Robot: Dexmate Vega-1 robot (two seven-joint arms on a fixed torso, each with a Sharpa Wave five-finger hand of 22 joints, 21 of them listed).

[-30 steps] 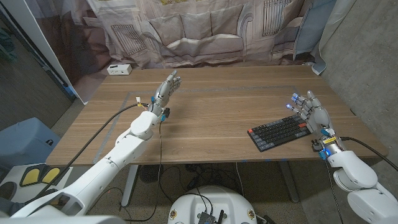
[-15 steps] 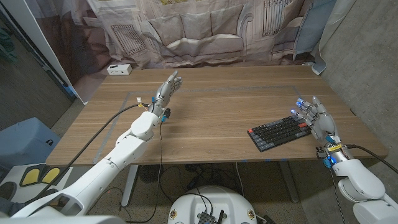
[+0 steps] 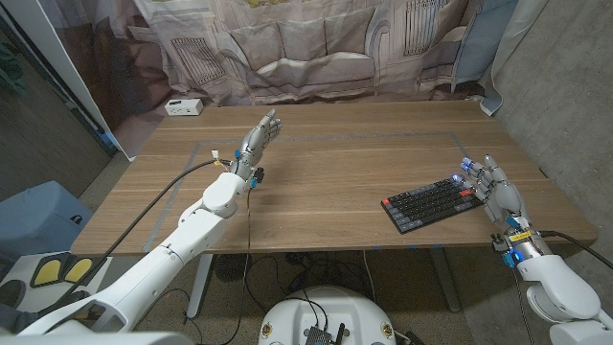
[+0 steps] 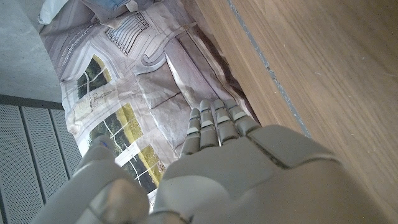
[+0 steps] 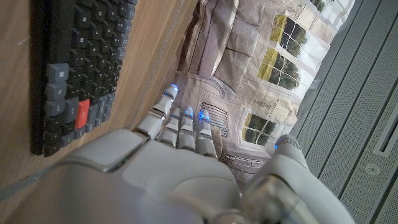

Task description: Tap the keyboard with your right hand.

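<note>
While its fingers stay partly open, right hand [image 3: 493,187] stands just beside keyboard [image 3: 429,203]

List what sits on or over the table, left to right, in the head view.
white box → left robot hand → keyboard → right robot hand, beside the keyboard's right end.

The desk [image 3: 335,182] is matt, smooth-grained wood. The keyboard [image 3: 429,203] looks like matt black plastic. Both the left hand [image 3: 259,135] and right hand [image 3: 493,184] have smooth grey plastic-looking shells. Behind hangs a creased printed cloth backdrop [image 3: 306,48].
</note>
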